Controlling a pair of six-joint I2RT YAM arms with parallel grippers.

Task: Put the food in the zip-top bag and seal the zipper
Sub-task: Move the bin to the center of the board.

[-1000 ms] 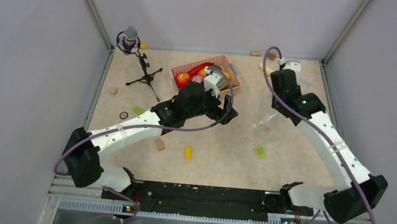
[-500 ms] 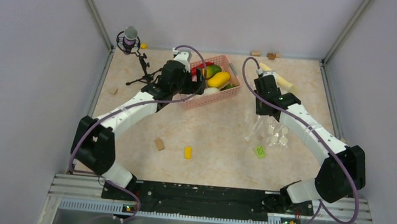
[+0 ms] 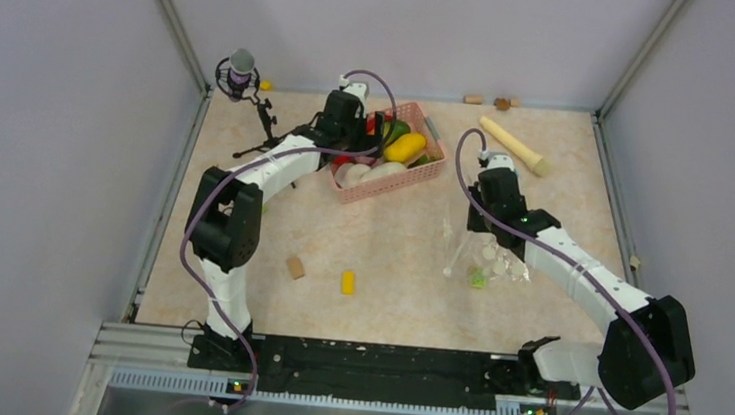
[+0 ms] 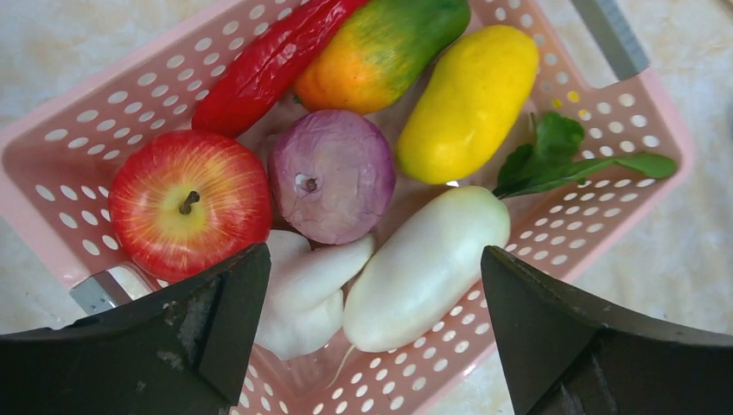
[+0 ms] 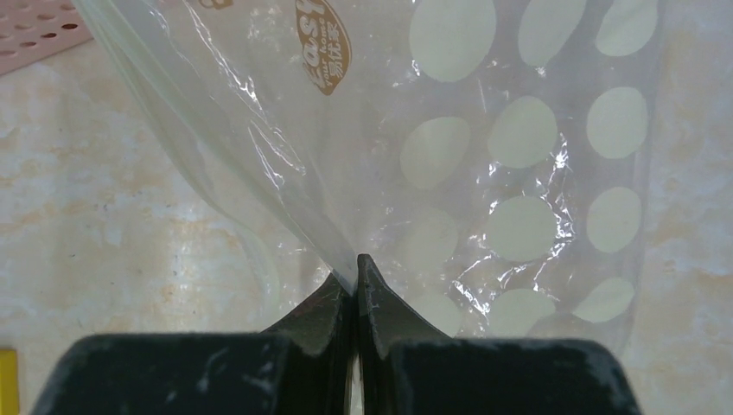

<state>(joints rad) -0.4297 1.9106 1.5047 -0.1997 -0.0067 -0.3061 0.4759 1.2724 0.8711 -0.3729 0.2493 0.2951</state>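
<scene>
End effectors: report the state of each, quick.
Left end effector: open, empty, over the pink basket.
Right end effector: shut on the zip-top bag.

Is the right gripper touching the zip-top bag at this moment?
Touching. The right wrist view shows the right gripper shut on a fold of the zip-top bag, with the clear plastic pinched between its tips.

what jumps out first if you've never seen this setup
The pink basket at the far side of the table draws the eye, packed with bright toy food: a red apple, a purple onion and a yellow mango. The left gripper hangs wide open right over it. Off to the right, the right gripper is shut on a fold of the clear dotted bag.
</scene>
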